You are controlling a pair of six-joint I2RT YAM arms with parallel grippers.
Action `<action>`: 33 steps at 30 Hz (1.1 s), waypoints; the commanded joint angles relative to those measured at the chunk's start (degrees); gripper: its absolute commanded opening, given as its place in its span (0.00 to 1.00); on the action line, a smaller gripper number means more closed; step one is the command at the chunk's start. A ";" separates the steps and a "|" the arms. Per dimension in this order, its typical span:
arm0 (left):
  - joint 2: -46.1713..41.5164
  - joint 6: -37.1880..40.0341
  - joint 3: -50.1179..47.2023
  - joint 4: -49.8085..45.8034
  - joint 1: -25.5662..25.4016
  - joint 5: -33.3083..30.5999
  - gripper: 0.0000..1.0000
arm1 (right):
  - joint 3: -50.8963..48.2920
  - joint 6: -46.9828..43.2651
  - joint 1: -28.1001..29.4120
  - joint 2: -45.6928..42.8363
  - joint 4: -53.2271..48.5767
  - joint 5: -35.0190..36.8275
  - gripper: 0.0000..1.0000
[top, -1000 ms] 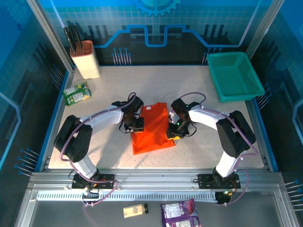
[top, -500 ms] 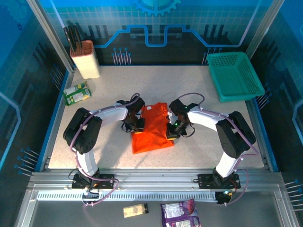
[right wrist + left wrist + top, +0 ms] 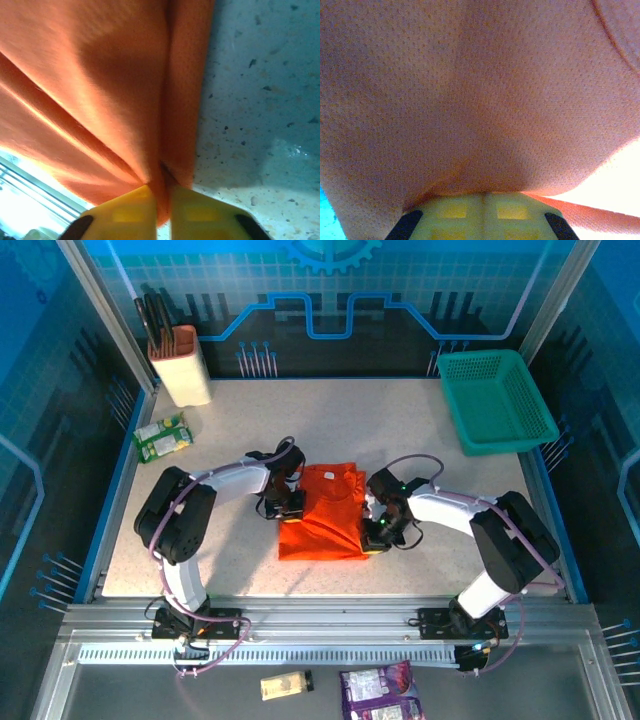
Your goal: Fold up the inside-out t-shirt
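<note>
The t-shirt [image 3: 325, 515] lies near the middle of the surface [image 3: 330, 420], already gathered into a compact orange block with a soft ridge across its near part, so the fold looks partly made rather than finished. The left fingers [image 3: 290, 505] sit at its left edge and the right fingers [image 3: 375, 535] at its right edge, one on each side of the cloth. In the left wrist view the left fingers [image 3: 465, 212] are pressed together with the fabric [image 3: 480, 100] bulging over their tips, which reads as a tight pinch on the shirt's edge. In the right wrist view the right fingers [image 3: 135, 210] are narrow, with a pleat of cloth [image 3: 100, 90] clamped between them and bare speckled surface just beside it. The step in hand seems to be carrying or laying a fold with both sides held. To do it well, I would keep both pinches firm, move the 2 arms together at the same height so the cloth stays lightly taut and does not twist, and bring the held edge down square to the edge underneath before letting go. The main risk is one side slipping and skewing the fold. The teal basket [image 3: 495, 400] stands well apart at the far right, out of the way
</note>
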 commanded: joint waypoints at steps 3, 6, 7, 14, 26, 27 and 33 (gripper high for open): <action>-2.92 0.47 0.22 -0.98 1.19 -1.98 0.06 | 0.79 1.04 0.56 -2.33 -6.72 3.04 0.25; -7.68 0.75 2.30 -2.79 1.03 -0.80 0.10 | 2.95 0.63 -0.05 -6.27 -9.83 5.09 0.29; -9.05 0.94 2.89 -3.40 0.72 -0.32 0.10 | 3.76 0.39 -0.67 -7.06 -10.44 5.82 0.30; -12.82 -1.67 3.64 -6.16 -6.32 2.74 0.10 | 10.61 -2.58 -7.35 -3.03 -8.40 8.26 0.31; -7.56 -10.85 -1.97 1.91 -21.45 5.35 0.07 | 29.81 -9.88 -15.04 16.37 -4.46 7.42 0.42; -6.98 -11.06 -2.27 2.31 -21.81 5.41 0.07 | 30.72 -10.36 -15.23 17.58 -4.39 7.26 0.43; -2.40 -9.84 -3.57 2.90 -22.47 4.65 0.05 | 35.51 -12.07 -15.79 23.77 -3.13 2.61 0.42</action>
